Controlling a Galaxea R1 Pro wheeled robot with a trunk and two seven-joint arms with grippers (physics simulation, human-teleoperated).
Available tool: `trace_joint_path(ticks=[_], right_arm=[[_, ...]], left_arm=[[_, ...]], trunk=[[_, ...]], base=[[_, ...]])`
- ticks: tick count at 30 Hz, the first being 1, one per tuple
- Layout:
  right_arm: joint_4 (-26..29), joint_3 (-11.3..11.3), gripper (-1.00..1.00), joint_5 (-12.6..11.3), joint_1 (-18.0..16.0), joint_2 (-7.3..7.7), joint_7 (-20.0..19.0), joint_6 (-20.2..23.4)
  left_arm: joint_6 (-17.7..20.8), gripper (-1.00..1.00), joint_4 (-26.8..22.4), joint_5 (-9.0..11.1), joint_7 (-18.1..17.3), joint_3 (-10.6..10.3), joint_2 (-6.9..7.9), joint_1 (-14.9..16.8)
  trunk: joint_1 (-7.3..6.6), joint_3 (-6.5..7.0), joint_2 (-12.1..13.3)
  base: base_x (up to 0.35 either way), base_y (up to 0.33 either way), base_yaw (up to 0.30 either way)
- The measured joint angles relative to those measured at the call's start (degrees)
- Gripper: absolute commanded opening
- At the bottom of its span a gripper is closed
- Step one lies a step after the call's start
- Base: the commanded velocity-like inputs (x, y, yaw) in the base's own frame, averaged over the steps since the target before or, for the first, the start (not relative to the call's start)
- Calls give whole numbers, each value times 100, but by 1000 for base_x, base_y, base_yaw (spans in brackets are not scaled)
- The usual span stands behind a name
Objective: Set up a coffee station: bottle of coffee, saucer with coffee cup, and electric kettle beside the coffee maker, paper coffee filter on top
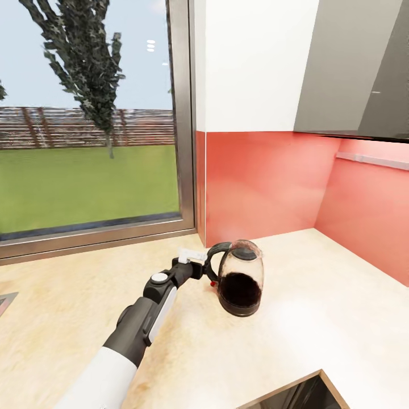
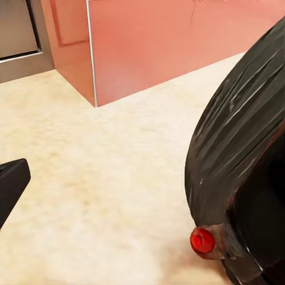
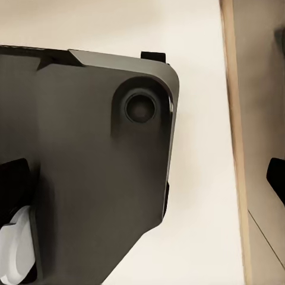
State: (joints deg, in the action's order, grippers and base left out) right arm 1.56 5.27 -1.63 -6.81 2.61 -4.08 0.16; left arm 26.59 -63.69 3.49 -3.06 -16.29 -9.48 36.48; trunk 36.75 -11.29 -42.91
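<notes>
The left end effector (image 1: 200, 262) sat at the electric kettle (image 1: 240, 278), reaching the big black loop handle (image 1: 215, 260) from the window side. Whether its fingers were spread or pressed onto the handle could not be told: in the head view the tips were lost against the loop, and the left wrist view showed one dark fingertip (image 2: 10, 185) apart from the kettle's body with bare bench between them. The right end effector's state could not be told either; the right wrist view looked down on a dark robot panel (image 3: 89, 166) over a pale floor.

The bench (image 1: 318, 318), light beige and mottled, carried the kettle upright on its black base, near the corner where the red backsplash (image 1: 261, 182) met the window frame (image 1: 184, 113).

The kettle itself was rounded clear glass, dark inside. It would probably handle as a stiff but breakable thing, smooth and slippery on the glass, and top-light with its weight low in the base. The loop handle looked the safest hold, gripped across its upper curve so the body hung plumb and did not swing.

Smallest was the red button (image 2: 202, 240) at the foot of the handle, beside the base; a grip set low might press it.
</notes>
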Motion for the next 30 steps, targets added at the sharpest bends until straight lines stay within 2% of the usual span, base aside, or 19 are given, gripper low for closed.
trace_joint_path(ticks=[19, 26, 28, 30], right_arm=[[0, -2, 100, 4, 0, 0, 0, 0], [0, -2, 100, 4, -1, 0, 0, 0], [0, -3, 100, 3, 2, 0, 0, 0], [0, -1, 100, 4, 1, 0, 0, 0]], left_arm=[[0, 100, 21, -33, 19, 50, 13, 74], [-1, 100, 21, -14, 210, 52, -12, 80], [-1, 100, 26, 1, 234, 55, -19, 88], [-4, 100, 197, 106, 234, 55, -47, 96]], trunk=[[0, 0, 0], [0, 0, 0], [0, 0, 0], [0, 0, 0]], base=[[0, 0, 0], [0, 0, 0], [0, 0, 0], [0, 0, 0]])
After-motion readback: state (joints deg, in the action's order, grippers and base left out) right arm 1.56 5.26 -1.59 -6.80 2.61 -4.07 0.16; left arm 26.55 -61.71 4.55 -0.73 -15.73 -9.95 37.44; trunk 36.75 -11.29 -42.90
